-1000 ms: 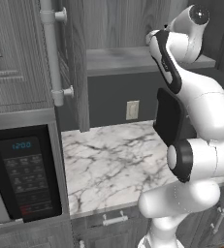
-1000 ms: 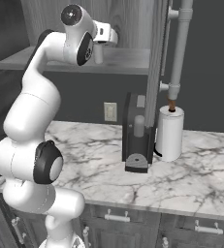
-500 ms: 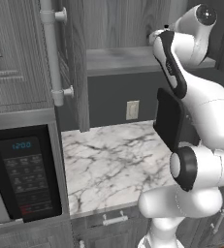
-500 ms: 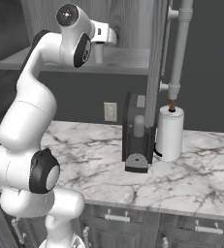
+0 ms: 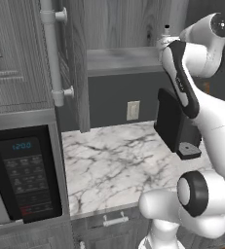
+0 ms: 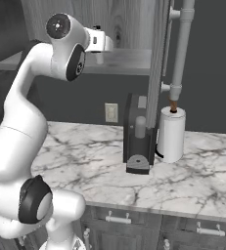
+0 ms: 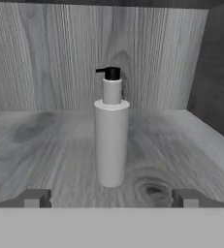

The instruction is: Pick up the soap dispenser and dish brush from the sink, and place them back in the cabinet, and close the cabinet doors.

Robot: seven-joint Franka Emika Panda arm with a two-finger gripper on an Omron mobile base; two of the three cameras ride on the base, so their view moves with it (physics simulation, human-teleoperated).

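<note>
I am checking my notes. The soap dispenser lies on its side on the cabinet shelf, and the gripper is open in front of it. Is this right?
Not quite. The soap dispenser stands upright on the cabinet shelf, pump on top, as the hand view shows. The rest holds: the gripper is open in front of it, a fingertip on each side and neither touching the bottle.

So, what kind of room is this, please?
Most likely a kitchen: a marble counter with a microwave beside it, a coffee machine and paper towel roll, and a soap dispenser standing upright on a cabinet shelf.
</note>
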